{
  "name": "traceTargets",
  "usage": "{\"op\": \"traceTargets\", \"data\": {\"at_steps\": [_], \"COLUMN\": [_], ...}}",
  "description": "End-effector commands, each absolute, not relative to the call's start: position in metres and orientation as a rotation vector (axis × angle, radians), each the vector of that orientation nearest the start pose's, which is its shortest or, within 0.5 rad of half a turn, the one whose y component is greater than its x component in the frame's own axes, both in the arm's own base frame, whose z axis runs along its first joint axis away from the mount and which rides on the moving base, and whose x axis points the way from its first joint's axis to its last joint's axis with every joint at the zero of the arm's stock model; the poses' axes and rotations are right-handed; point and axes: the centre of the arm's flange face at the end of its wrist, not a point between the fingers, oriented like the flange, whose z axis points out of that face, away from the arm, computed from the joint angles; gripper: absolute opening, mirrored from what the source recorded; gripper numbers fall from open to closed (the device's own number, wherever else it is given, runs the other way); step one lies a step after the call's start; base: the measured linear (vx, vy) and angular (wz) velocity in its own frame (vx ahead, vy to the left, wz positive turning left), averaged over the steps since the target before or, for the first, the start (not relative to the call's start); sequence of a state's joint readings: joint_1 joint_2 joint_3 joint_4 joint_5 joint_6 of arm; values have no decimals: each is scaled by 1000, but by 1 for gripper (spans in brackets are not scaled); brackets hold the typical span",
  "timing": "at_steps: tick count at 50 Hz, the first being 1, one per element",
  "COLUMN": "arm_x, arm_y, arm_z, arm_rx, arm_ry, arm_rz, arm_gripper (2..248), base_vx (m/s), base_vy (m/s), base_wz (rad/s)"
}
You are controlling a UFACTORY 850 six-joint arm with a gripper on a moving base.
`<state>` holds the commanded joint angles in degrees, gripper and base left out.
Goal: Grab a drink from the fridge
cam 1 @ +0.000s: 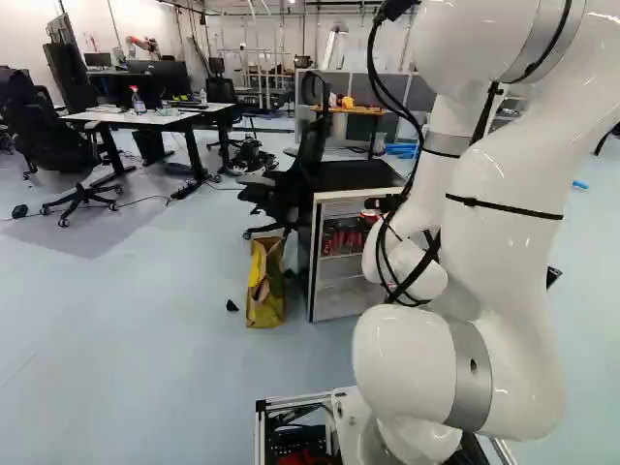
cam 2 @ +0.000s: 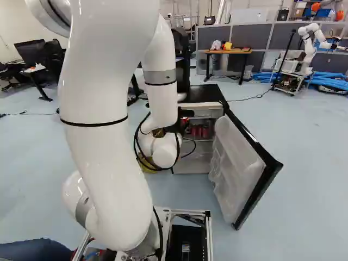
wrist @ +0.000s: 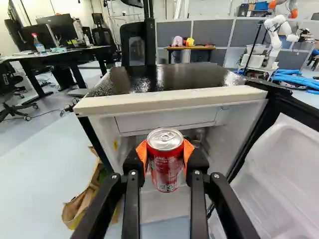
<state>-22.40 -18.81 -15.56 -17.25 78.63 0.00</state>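
In the left base view my gripper (cam 1: 367,219) is at the open front of the small fridge (cam 1: 338,301), partly hidden by the arm. The wrist view shows the gripper (wrist: 165,154) shut on an upright red drink can (wrist: 166,167), an orange pad on each side of it. The held can is in front of the fridge opening, just below the level of the black top (wrist: 164,77). Other red cans (cam 1: 339,238) stand on a shelf inside. The fridge door (cam 2: 255,182) is swung wide open, with clear bins on its inner side.
A yellow bag (cam 1: 264,283) stands on the floor beside the fridge, near an office chair (cam 1: 291,184). Desks (cam 1: 136,118) are farther off. Another robot (cam 2: 309,46) stands behind at the right of the right base view, near blue hoses (cam 2: 326,81).
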Motion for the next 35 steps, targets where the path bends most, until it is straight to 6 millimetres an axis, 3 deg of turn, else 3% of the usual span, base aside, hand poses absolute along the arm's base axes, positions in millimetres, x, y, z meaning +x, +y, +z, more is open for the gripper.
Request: {"op": "traceTargets", "data": {"at_steps": [35], "arm_x": [331], "arm_y": [-111], "arm_z": [304], "arm_rx": [-2504], "arm_ry": [124], "arm_rz": [-2020], "arm_gripper": [92], "base_vx": [0], "base_vy": [0], "base_wz": [0]}}
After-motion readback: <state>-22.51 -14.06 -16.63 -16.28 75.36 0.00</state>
